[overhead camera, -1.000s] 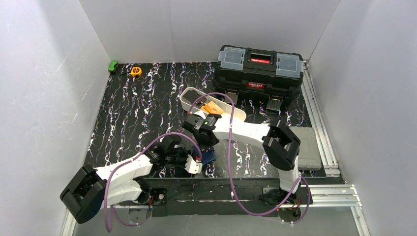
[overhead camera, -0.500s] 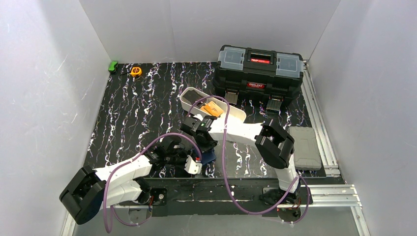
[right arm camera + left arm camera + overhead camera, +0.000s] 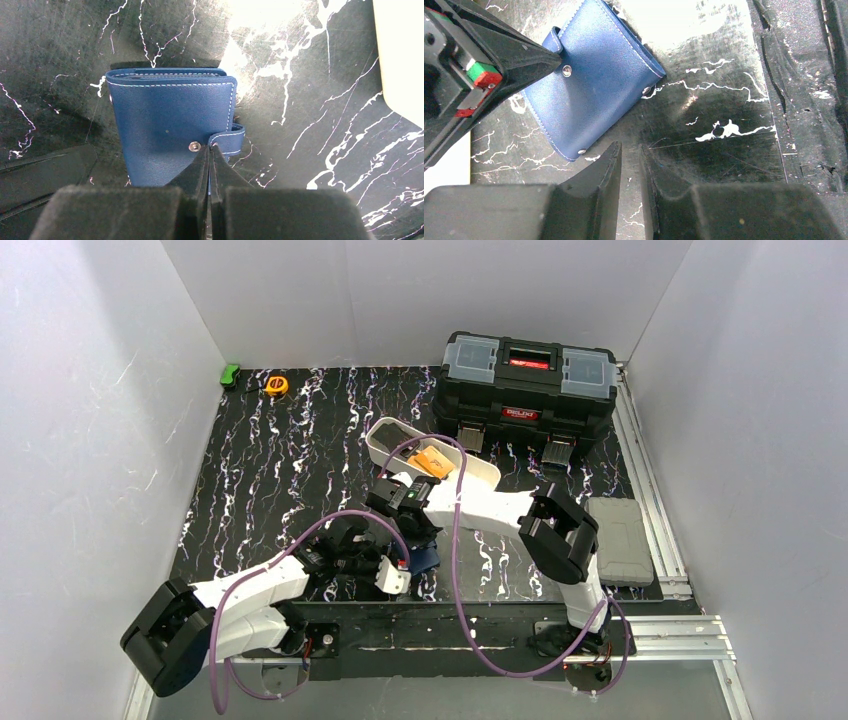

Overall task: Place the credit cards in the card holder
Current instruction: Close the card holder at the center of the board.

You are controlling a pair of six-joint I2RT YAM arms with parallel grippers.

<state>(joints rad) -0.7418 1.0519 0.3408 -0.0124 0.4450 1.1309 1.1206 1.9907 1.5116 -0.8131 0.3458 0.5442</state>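
Note:
The navy card holder (image 3: 426, 558) lies folded shut on the table near the front edge. It also shows in the left wrist view (image 3: 594, 85) and the right wrist view (image 3: 170, 120). My right gripper (image 3: 210, 146) is shut on its snap tab, by the metal snap; it also shows in the top view (image 3: 416, 538). My left gripper (image 3: 629, 147) is just left of the holder, nearly shut with a thin gap and nothing between its fingers; the top view (image 3: 398, 570) shows it too. An orange-yellow credit card (image 3: 432, 460) lies in the white tray (image 3: 480, 472). I cannot make out the dark cards.
A big black toolbox (image 3: 527, 385) stands at the back right. A yellow tape measure (image 3: 277, 385) and a green object (image 3: 230, 374) sit at the back left. A grey pad (image 3: 620, 540) lies at the right edge. The tray's corner shows in the right wrist view (image 3: 400, 50).
My right gripper has closed at the card holder. The left arm has barely moved.

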